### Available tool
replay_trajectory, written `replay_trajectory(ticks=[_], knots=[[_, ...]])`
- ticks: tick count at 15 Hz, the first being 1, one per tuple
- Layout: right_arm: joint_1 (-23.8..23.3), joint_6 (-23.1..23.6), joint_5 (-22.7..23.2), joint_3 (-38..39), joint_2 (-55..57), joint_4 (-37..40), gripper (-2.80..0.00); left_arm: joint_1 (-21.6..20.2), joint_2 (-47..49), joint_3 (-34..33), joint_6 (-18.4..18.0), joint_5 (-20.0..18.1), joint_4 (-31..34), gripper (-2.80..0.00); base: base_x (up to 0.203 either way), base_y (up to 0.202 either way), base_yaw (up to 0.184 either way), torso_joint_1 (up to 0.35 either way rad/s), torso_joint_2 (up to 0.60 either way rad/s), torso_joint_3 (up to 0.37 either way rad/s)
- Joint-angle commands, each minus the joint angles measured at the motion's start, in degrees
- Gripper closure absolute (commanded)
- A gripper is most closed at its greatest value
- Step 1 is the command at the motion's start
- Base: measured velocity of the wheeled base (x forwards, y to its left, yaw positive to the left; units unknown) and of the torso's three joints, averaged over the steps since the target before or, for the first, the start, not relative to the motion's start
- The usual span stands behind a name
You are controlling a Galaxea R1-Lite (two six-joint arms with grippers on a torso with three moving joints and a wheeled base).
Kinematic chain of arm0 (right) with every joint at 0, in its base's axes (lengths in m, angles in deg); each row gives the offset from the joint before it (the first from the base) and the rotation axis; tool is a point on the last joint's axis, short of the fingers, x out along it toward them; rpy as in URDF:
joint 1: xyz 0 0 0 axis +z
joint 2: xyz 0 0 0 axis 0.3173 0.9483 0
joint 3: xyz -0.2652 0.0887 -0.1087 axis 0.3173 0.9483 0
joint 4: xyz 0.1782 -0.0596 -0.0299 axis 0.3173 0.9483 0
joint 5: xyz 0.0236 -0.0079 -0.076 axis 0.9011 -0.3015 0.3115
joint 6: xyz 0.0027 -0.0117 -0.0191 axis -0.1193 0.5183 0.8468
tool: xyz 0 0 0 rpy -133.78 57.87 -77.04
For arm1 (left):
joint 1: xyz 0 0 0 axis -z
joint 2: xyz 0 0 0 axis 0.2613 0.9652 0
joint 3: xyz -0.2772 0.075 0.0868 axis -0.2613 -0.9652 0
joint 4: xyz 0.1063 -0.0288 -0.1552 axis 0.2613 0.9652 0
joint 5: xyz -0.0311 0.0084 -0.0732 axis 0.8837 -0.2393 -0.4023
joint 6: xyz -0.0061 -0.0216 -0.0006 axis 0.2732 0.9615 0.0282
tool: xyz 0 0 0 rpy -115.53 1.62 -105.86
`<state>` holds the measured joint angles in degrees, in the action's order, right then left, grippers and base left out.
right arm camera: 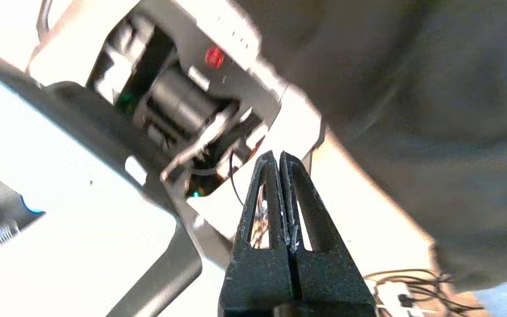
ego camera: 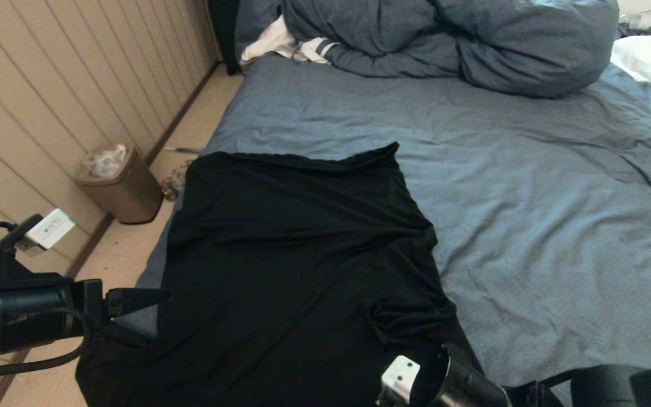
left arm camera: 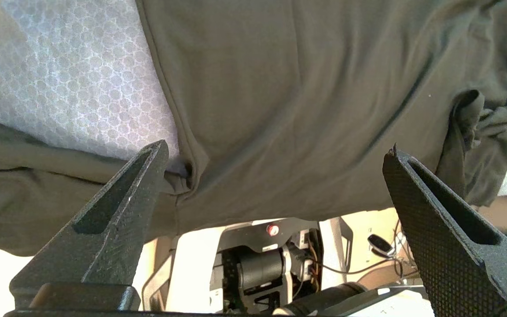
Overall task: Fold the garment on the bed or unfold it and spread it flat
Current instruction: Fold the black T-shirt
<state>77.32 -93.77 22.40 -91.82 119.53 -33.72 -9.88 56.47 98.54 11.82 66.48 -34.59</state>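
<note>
Left gripper hovers at the left hem of the garment, fingers spread wide and empty; likely staged to take that edge. The garment, a black T-shirt plain side up, lies mostly flat on the near left part of the bed, lower part draping over the bed's near edge, one sleeve bunched at the shirt's right side. Right gripper sits off the shirt's near right corner, fingers pressed together on nothing, clear of the cloth.
</note>
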Motion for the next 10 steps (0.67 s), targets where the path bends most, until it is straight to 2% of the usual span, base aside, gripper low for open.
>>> replay_trajectory(ticks=[1,4,6,10], knots=[[2.0,0.1,0.0,1.3,-0.2,-0.9,0.0,0.0,0.4,0.1,0.1,-0.1,0.0,-2.8,0.0,0.0,0.0,0.0,0.0,0.0],[1.6,0.4,-0.4,0.9,-0.3,-6.4,0.0,0.0,0.3,0.1,0.1,-0.1,0.0,-2.8,0.0,0.0,0.0,0.0,0.0,0.0],[0.8,0.8,-0.7,-0.5,-2.3,-7.4,0.0,0.0,0.0,0.2,0.1,0.0,0.0,-2.8,0.0,0.0,0.0,0.0,0.0,0.0],[-7.8,4.6,-0.7,-2.3,-10.0,-6.2,0.0,0.0,0.4,0.7,0.1,0.0,0.0,-2.8,0.0,0.0,0.0,0.0,0.0,0.0]])
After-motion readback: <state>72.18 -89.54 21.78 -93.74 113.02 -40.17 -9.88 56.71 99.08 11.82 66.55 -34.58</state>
